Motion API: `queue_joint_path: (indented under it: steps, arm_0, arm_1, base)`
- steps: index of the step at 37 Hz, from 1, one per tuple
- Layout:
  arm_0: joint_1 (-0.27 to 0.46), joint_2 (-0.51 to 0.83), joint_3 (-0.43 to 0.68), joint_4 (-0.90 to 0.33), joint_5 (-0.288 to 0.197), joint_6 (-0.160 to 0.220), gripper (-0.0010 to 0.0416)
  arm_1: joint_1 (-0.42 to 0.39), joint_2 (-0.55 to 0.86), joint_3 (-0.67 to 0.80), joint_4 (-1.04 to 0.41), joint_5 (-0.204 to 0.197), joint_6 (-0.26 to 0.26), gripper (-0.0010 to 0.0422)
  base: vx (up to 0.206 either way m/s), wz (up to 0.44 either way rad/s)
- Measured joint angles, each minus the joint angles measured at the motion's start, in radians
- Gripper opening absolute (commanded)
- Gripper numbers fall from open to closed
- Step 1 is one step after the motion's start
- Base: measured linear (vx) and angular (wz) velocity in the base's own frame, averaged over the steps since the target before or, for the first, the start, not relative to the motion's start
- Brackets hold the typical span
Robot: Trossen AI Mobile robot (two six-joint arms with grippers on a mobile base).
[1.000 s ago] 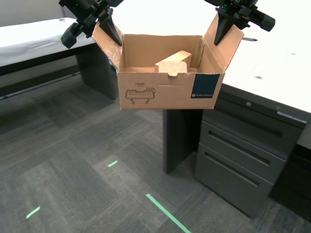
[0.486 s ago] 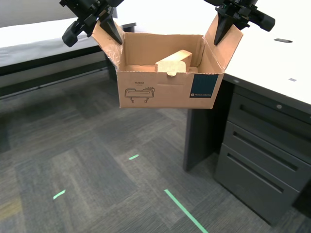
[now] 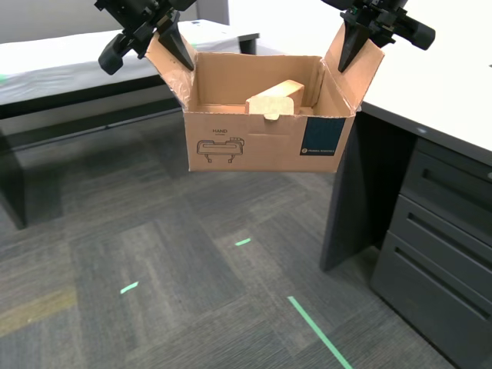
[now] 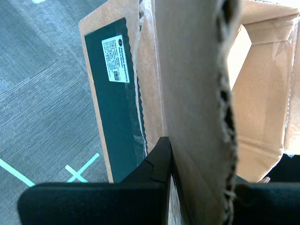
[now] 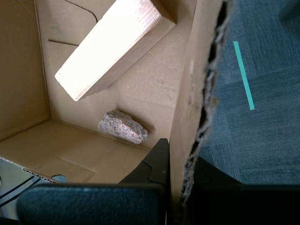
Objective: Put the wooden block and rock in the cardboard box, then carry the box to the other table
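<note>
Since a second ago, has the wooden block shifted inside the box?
No. The wooden block leans at the same spot against the cardboard box's inside wall; only the background slid, because the camera moved.

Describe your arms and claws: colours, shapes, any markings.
My first claw and second claw are matte black all over, each with two tapering, wedge-shaped fingers. Seen close in the first wrist view, the fingers are smooth black plastic with angular, stepped edges. The arm links are black and chunky. No markings show, and I cannot make out any cables.
</note>
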Motion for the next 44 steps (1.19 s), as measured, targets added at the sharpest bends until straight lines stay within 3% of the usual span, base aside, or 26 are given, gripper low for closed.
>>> queue_joint_path:
  steps: [9,18,44]
  arm_0:
    - [0.001,0.000,0.000,0.002,0.000,-0.003,-0.0001]
    - [0.012,0.000,0.000,0.002,0.002,0.002,-0.0001]
    - [0.020,0.000,0.000,0.006,0.005,0.004,-0.0001]
  arm_1:
    - [0.000,0.000,0.000,0.004,0.000,-0.005,-0.0001]
    - [0.000,0.000,0.000,0.013,-0.002,0.034,-0.0001]
    - [0.000,0.000,0.000,0.045,-0.006,0.021,-0.0001]
  base:
    - [-0.034,0.220]
    - [-0.010,0.189]
    - [0.007,0.123]
